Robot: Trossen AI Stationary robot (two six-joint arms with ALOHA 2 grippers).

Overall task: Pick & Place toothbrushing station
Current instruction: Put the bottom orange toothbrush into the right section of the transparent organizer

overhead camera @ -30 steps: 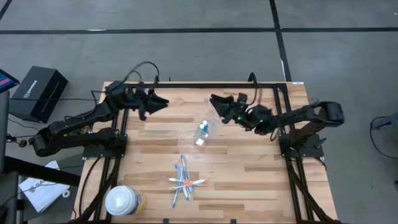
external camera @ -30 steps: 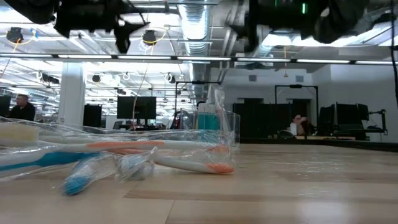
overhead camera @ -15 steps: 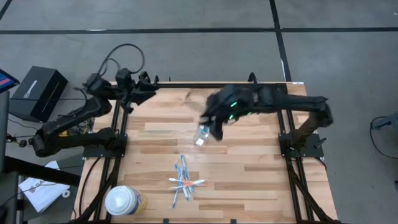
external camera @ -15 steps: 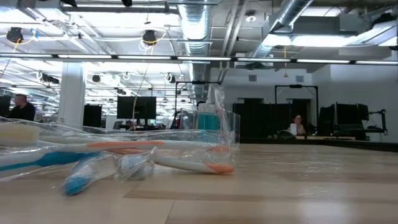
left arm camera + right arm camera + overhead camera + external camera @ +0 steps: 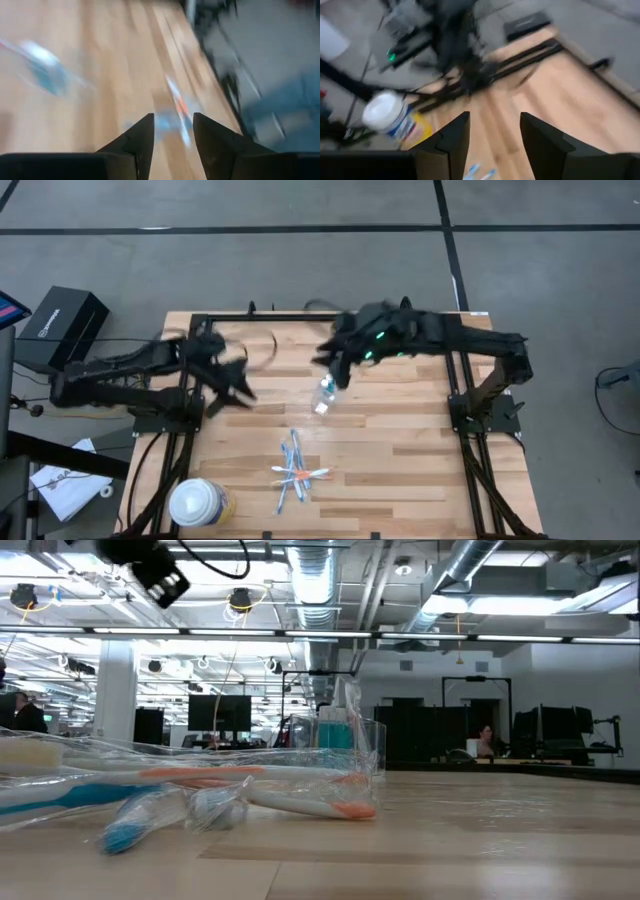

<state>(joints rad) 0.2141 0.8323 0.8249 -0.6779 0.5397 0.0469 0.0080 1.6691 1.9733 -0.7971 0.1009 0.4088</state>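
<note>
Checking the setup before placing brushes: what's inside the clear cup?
In the cup, a blue tube stands upright behind the clear wall. Its lower end is blurred by glare; whether a second tube sits behind it is hidden.

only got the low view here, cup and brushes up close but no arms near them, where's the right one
Observer: The right gripper hovers just behind the clear cup, fingers open.
Operator: and the left
Observer: The left gripper is over the table's left part, open, holding nothing.
Operator: anything else on the table
Observer: A white-topped container stands at the near left corner, left of the toothbrushes.
</note>
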